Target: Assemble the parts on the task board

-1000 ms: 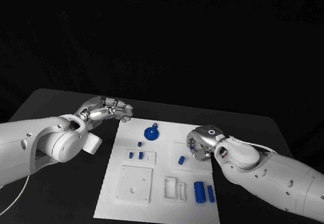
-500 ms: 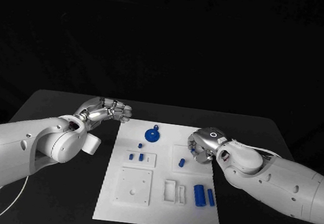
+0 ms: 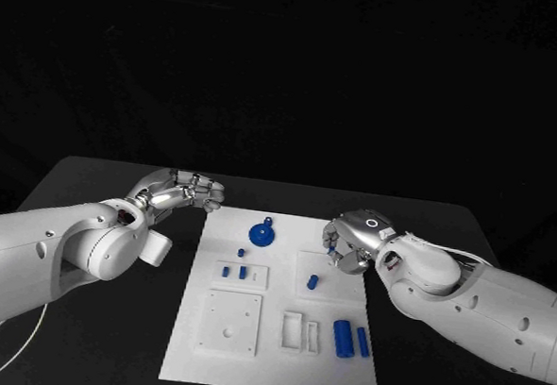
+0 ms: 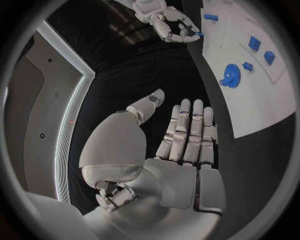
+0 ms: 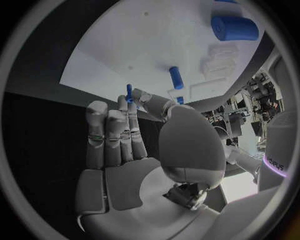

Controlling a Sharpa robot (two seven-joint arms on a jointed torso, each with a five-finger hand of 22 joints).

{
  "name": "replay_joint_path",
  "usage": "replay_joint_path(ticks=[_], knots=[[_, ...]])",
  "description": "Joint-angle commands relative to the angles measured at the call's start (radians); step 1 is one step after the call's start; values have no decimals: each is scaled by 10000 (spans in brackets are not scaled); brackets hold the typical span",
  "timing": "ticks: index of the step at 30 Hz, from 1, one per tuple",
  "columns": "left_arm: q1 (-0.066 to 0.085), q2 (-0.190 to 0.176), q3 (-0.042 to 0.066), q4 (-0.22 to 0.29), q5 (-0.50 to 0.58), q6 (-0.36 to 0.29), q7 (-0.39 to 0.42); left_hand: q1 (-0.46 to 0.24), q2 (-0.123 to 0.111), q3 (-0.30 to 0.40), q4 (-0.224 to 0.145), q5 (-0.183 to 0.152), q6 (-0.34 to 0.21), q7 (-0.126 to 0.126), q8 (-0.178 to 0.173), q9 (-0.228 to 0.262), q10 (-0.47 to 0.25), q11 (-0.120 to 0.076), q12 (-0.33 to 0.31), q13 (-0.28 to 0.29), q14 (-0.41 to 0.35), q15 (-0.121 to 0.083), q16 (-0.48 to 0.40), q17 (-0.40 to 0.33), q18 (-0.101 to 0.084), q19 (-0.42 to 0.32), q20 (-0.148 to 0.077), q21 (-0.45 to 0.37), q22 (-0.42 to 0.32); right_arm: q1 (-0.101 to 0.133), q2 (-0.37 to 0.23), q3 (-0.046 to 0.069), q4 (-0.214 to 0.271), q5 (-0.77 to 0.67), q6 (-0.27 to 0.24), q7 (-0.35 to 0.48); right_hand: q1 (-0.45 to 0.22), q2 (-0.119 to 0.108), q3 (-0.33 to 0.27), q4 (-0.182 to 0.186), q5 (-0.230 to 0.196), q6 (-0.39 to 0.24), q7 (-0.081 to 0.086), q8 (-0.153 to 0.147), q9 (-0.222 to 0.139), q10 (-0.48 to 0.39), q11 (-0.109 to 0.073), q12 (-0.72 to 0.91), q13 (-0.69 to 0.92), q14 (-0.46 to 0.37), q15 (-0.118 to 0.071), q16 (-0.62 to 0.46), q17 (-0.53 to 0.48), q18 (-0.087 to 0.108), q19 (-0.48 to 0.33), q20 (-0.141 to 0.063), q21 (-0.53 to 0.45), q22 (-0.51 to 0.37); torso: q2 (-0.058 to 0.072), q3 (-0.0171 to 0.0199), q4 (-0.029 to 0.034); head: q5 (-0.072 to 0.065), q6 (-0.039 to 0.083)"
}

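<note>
Task board (image 3: 204, 359) lay flat mid black surface (image 3: 87, 188), long axis running away from robot.

Parts on board: blue gear (image 3: 260, 235) w/ small stem at far end; small blue peg (image 3: 239, 251) just nearer than it; two short blue pegs (image 3: 234, 271) side by side in a recessed plate left of centre; one blue pin (image 3: 312, 279) right of centre; a thick blue cylinder (image 3: 342, 335) and a thinner blue bar (image 3: 362, 342) side by side near right edge, close to robot. White square plate (image 3: 232, 318) and white slotted block (image 3: 301, 328) sat nearer the robot.

L hand (image 3: 186, 190) hovered off board's far left corner over bare surface; fingers straight and close together in L wrist view (image 4: 187, 132), thumb apart, nothing held.

R hand (image 3: 351, 239) was over board's right edge, far half. R wrist view: hand (image 5: 134, 130) pinched a small blue pin (image 5: 129, 93) at the fingertips, pin sticking up above the board. Same pinch seen from L wrist view (image 4: 178, 27).
</note>
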Motion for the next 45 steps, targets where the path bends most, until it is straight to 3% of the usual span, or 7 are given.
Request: replay_joint_path(ticks=[1, 4, 13, 19, 22, 28, 45], knots=[[26, 33, 9, 8, 59, 36, 80, -17, 44, -53, -17, 32, -83, -19, 65, -14, -70, -22, -50, -17, -36, 19, -54, 14, 150, -48, 56, -35, 13, 5, -115, 72, 326, 48, -59, -16, 54, -79, 71, -1, -47, 70, -23, 58, 11, 448, 79, 29, -2, -9, -74, 54, -12, 586, 3, -43, -29, 16, 5, 5, 0, 24, -2], [26, 46, 9, -16, 62, 1, 93, -16, 46, -53, -16, 33, -85, -18, 65, -15, -72, -21, -51, -18, -36, 20, -58, 15, 151, -47, 57, -37, 14, 5, -193, 101, 730, 271, -84, 15, 55, -82, 76, 5, -47, 71, -24, 59, 13, 450, 77, 29, 0, -9, -75, 53, -12, 586, 5, -44, -30, 16, 8, 6, 4, 64, 11], [26, 233, 8, -173, 168, -206, 157, -4, 54, -48, -17, 34, -85, -18, 70, -16, -69, -22, -49, -19, -27, 20, -70, 22, 158, -39, 58, -41, 15, -9, 264, 101, 1628, 360, -179, 119, 61, -80, 99, 31, -47, 66, -24, 59, 17, 447, 75, 20, 6, -10, -80, 50, -15, 586, 11, -52, -34, 13, -29, -2, 5, 467, 64], [26, 385, 7, -348, 256, -320, 179, -5, 38, -53, -19, 29, -84, -18, 74, -16, -66, -23, -46, -19, -20, 20, -77, 27, 161, -34, 60, -44, 17, -140, 754, 62, 1892, 231, -193, 159, 64, -74, 107, 38, -47, 62, -23, 57, 18, 444, 75, 16, 7, -11, -80, 48, -17, 586, 13, -56, -37, 12, -43, -18, 19, 905, 1], [26, 456, 7, -421, 292, -354, 202, -5, 33, -54, -17, 29, -83, -18, 76, -16, -64, -23, -45, -19, -17, 20, -81, 29, 163, -30, 60, -45, 18, -188, 973, -72, 1994, 118, -159, 159, 66, -68, 112, 42, -47, 59, -22, 56, 19, 440, 75, 12, 8, -12, -80, 46, -18, 586, 15, -59, -38, 12, -49, -32, 16, 1071, -35], [29, 577, 7, -526, 300, -427, 217, 0, 31, -52, -13, 30, -79, -20, 83, -16, -58, -26, -41, -18, -6, 19, -89, 36, 168, -21, 61, -47, 19, -311, 1391, -581, 1898, -189, -61, 177, 70, -62, 116, 43, -45, 53, -21, 54, 20, 437, 75, 7, 10, -12, -80, 45, -19, 586, 17, -64, -40, 11, -53, -57, 30, 1243, -66], [33, 690, 8, -550, 309, -420, 217, 8, 19, -50, -9, 30, -80, -20, 88, -18, -59, -26, -40, -20, -3, 20, -108, 43, 172, -14, 63, -56, 20, -839, 1757, -796, 1655, -432, 48, 150, 80, -47, 119, 32, -43, 43, -19, 51, 23, 432, 76, -3, 15, -13, -79, 41, -23, 586, 20, -73, -44, 11, -20, -13, 7, 1596, -357]])
